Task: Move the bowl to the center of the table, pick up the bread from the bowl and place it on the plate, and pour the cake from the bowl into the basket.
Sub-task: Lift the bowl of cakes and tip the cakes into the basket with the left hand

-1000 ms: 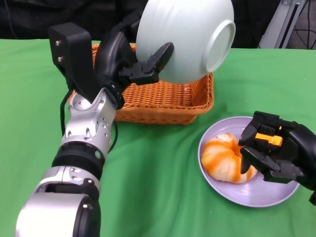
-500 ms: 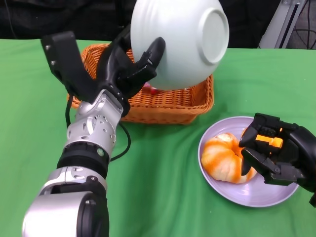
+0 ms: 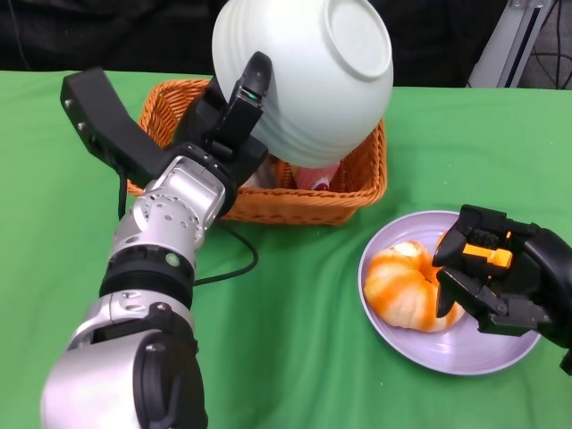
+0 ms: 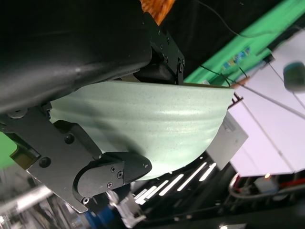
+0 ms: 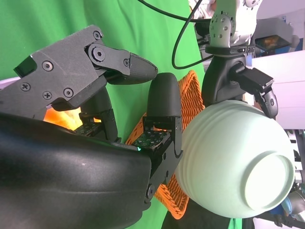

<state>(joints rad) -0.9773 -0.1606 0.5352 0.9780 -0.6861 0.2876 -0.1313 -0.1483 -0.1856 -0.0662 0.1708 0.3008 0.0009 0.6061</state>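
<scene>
My left hand (image 3: 231, 121) grips the pale green bowl (image 3: 306, 76) by its rim and holds it tipped nearly upside down over the orange wicker basket (image 3: 357, 183). A pink bit of the cake (image 3: 315, 178) shows in the basket under the bowl. The orange-and-white bread (image 3: 407, 286) lies on the lilac plate (image 3: 474, 353) at the lower right. My right hand (image 3: 505, 279) rests at the bread's right side with fingers curled near it. The right wrist view shows the bowl (image 5: 236, 162), the basket (image 5: 190, 107) and the bread (image 5: 59, 117) behind my fingers (image 5: 162, 107). The left wrist view shows the bowl (image 4: 152, 124) held.
Green cloth (image 3: 286, 340) covers the table, with free room in front of the basket and at the left. A black cable (image 3: 228, 268) trails from my left arm across the cloth. Dark backdrop and a metal stand (image 3: 514, 40) lie beyond the far edge.
My left hand has turned the bowl further over and shifted it left above the basket, so its base now faces up. The cake now shows in the basket. The right hand has not moved.
</scene>
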